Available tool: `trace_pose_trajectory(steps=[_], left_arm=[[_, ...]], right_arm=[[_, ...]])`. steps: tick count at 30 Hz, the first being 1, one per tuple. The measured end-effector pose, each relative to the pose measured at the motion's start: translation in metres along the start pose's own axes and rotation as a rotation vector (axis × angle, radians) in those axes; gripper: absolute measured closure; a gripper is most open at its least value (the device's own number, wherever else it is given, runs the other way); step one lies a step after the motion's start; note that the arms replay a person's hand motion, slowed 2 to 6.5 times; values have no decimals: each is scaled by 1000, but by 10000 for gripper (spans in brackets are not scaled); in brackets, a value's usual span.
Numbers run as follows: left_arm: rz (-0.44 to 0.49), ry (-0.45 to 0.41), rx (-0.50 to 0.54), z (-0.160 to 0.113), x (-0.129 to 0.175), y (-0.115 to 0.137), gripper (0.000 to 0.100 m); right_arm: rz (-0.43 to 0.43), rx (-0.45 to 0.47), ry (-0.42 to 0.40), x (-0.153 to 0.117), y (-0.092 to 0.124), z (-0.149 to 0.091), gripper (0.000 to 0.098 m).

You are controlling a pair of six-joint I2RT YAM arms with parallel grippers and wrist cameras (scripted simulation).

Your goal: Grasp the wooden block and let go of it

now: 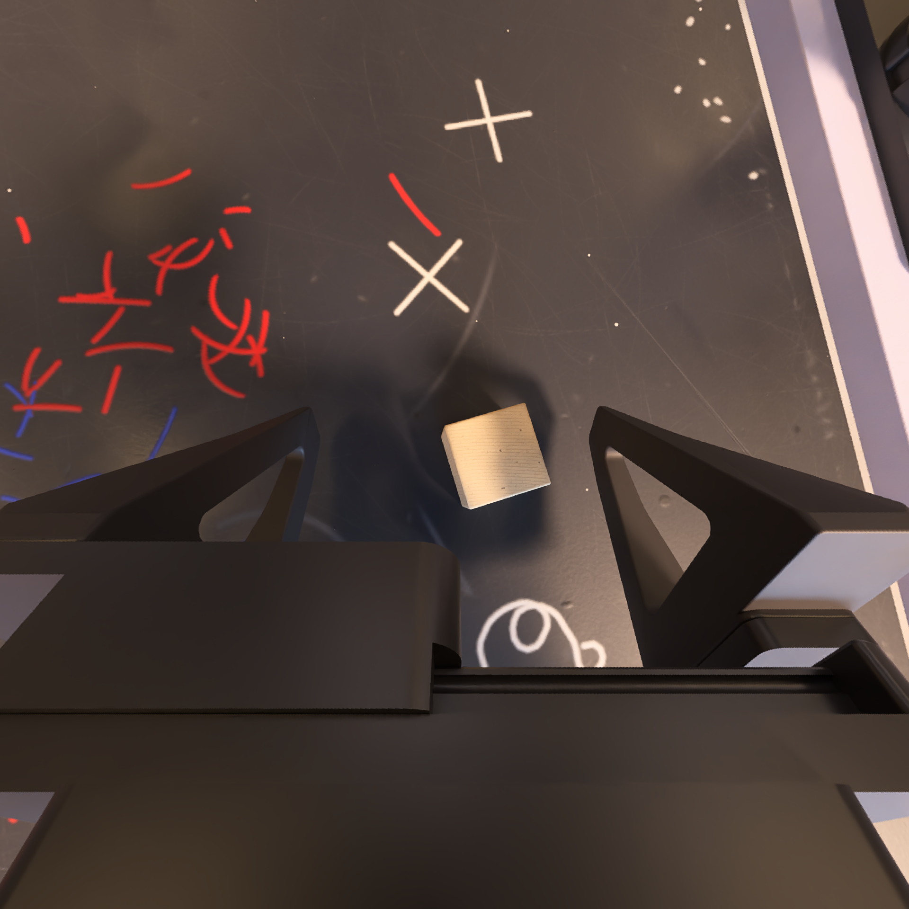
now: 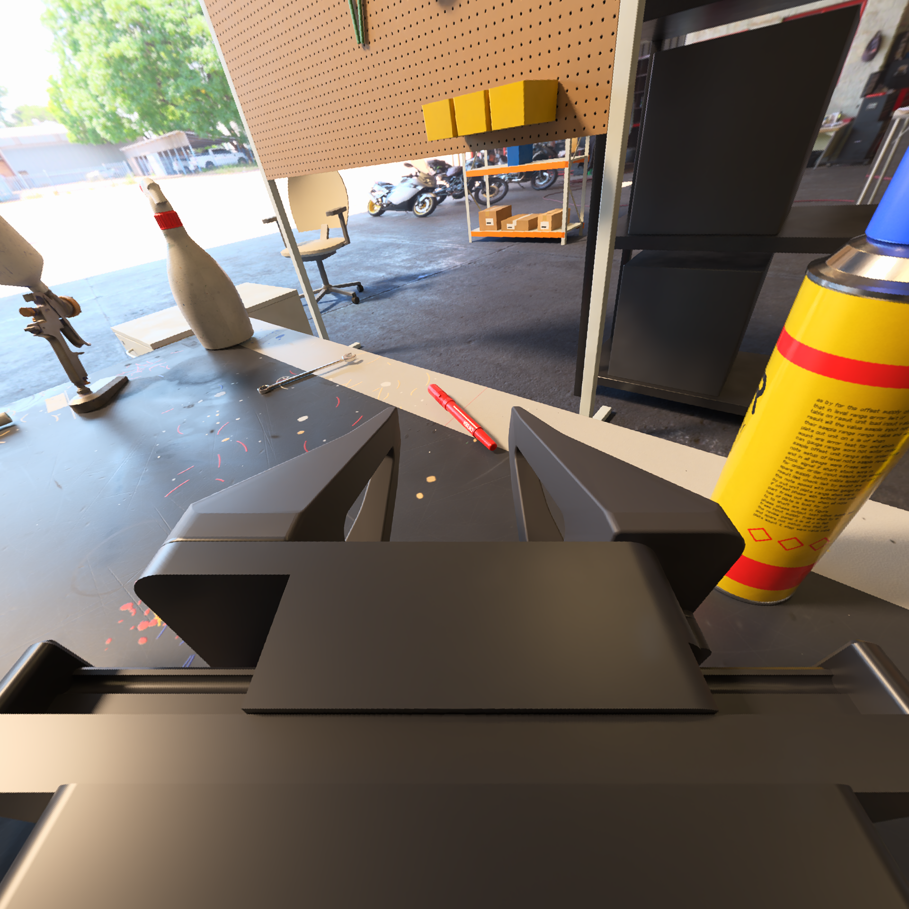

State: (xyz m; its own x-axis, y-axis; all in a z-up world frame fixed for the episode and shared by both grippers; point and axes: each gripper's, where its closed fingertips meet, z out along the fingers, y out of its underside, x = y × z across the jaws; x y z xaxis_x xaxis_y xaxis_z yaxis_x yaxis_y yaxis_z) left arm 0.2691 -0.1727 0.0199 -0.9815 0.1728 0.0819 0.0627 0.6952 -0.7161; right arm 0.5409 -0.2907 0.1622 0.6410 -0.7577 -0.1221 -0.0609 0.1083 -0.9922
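We hold our left gripper [image 1: 455, 428] above the tabletop [image 1: 639, 246], looking almost straight down, with its fingers spread wide and nothing between them but air. The block [image 1: 494, 455] lies on the dark surface below, in the gap between the two fingers and a little nearer the right one, clear of both. It sits turned at a slant to the fingers' line, so we judge a small twist of the wrist would let the pads meet its flat faces rather than its corners. Two white crosses [image 1: 429, 277] are chalked farther ahead, a white scribble [image 1: 536, 634] nearer us, and red marks [image 1: 162, 305] off to the left; none is in the way.

Our right gripper [image 2: 453, 428] hangs low over the tabletop, partly open and empty, apparently parked out of the way. A spray can [image 2: 816, 442] stands just beside it, a red marker [image 2: 462, 418] lies ahead, and a wrench [image 2: 307, 374] and bottle stand farther off.
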Motion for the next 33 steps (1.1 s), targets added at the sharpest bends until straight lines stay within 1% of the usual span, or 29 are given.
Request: trace_pose_trajectory(steps=[7, 25, 29, 33], left_arm=[[-14, 15, 10, 2, -1, -4, 62], [-6, 5, 0, 8, -3, -7, 62], [8, -27, 11, 9, -7, -10, 62], [-3, -89, 64, 2, -12, -15, 61]], right_arm=[[2, -2, -3, -1, 1, 1, 603], [2, -3, -17, -7, 1, 6, 607], [1, -6, -20, -8, 2, 7, 607], [-7, -12, -16, -8, 4, 7, 606]])
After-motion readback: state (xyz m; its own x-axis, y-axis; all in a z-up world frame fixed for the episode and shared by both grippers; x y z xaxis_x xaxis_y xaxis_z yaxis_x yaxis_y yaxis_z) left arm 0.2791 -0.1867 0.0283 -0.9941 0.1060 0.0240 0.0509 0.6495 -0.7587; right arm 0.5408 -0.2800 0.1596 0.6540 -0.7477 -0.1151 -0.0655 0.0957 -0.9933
